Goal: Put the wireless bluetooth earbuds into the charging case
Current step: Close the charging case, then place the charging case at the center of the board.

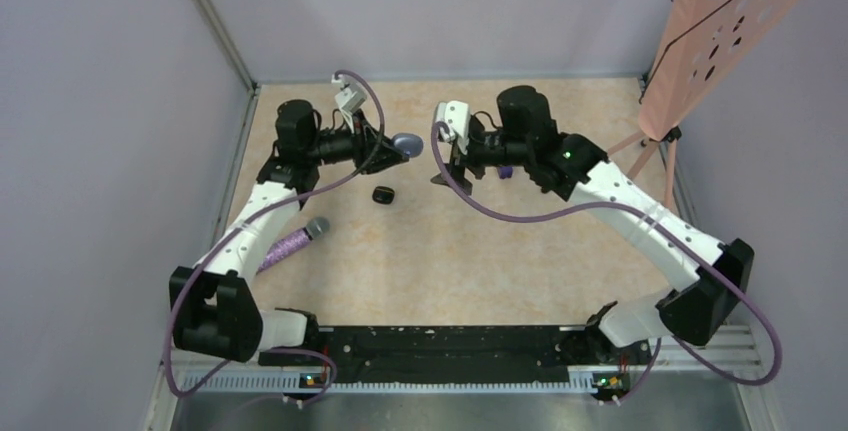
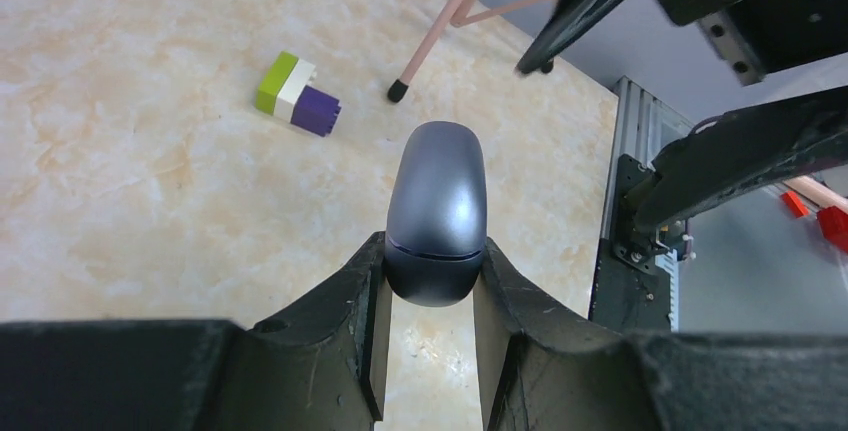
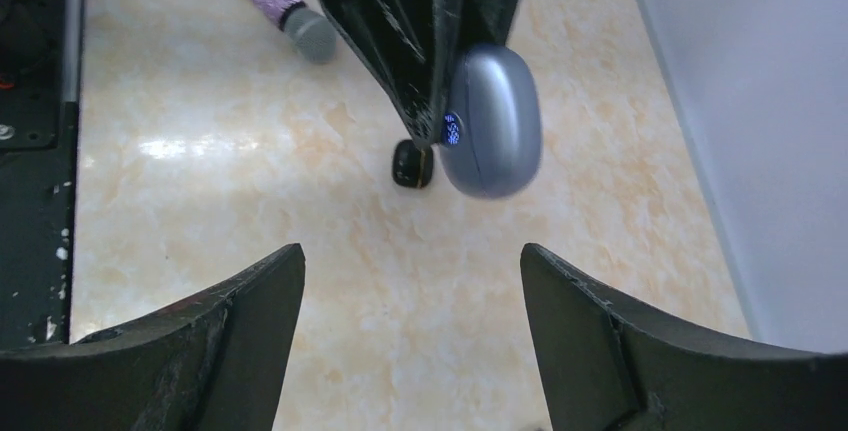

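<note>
Charging case [image 2: 437, 213] pinched in left jaws, small black case [image 1: 382, 194] nearby — on table [image 1: 480, 251]

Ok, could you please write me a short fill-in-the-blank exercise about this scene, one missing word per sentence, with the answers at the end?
1. The left gripper holds the charging case, and the lid of the case is ____.
2. The jaws of the right gripper are ____, with nothing between them.
3. The small case lying on the table is ____ in colour.
4. The microphone beside the left arm has a ____ handle.

Missing words: closed, open, black, purple.
</note>
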`<state>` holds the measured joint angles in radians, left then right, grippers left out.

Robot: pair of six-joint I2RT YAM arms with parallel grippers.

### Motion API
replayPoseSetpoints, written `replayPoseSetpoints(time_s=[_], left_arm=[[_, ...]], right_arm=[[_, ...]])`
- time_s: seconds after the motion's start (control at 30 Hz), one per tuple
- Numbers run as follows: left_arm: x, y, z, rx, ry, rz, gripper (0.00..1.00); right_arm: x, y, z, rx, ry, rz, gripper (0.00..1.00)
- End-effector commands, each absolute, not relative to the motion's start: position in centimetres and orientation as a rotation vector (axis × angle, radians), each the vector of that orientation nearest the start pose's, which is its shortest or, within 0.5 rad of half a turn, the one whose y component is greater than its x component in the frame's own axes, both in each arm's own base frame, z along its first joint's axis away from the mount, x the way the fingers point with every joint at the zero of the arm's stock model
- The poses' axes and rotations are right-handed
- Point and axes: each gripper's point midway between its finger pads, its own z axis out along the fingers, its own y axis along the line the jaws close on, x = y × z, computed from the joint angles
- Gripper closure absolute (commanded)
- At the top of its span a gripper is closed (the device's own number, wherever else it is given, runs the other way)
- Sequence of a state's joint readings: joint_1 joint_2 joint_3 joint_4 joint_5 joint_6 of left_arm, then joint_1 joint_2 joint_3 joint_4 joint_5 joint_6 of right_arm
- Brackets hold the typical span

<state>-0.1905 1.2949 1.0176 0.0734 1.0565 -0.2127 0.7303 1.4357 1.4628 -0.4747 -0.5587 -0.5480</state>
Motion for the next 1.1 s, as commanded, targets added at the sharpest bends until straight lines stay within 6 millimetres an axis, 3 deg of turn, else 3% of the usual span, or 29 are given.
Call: replayPoseSetpoints(time_s=[0.0,0.1,0.2,0.3,0.5,0.6,0.8,0.9,0.97,1.07], left_arm=[[30.3,-21.7,25.7,0.765,1.732,-1.253,1.0],[28.0,-21.8,21.1,0.797,1.852,-1.379,1.0],[26.2,-21.9,17.3,0.792,1.956,-1.51,1.0],[25.2,-21.8,14.2,0.83,2.068,-1.554,1.0],[24.1,-22.1,9.1,0.927,2.337,-1.571,0.9],[24.0,-22.3,6.7,0.904,2.498,-1.466,0.84],[25.8,-22.5,4.8,0.87,2.621,-1.193,0.66],[26.8,-22.0,4.2,0.839,2.681,-1.097,0.52],[27.5,-21.8,4.9,0.858,2.68,-1.05,0.46],[29.1,-21.7,7.6,0.881,2.613,-0.99,0.41]], right_arm=[[29.5,29.6,32.7,-1.172,1.51,0.432,0.2],[29.9,26.5,30.6,-1.048,1.679,0.376,0.16],[28.0,24.5,26.7,-1.089,1.818,0.363,0.13],[26.1,23.1,24.1,-1.13,1.88,0.364,0.12],[25.1,21.8,21.5,-1.133,1.918,0.339,0.11],[25.5,21.8,21.3,-1.131,1.918,0.316,0.11],[26.2,21.5,20.7,-1.117,1.931,0.279,0.11],[26.2,21.3,20.6,-1.114,1.941,0.267,0.11],[26.3,21.3,20.7,-1.117,1.947,0.262,0.11],[26.9,21.3,21.6,-1.089,1.943,0.249,0.11]])
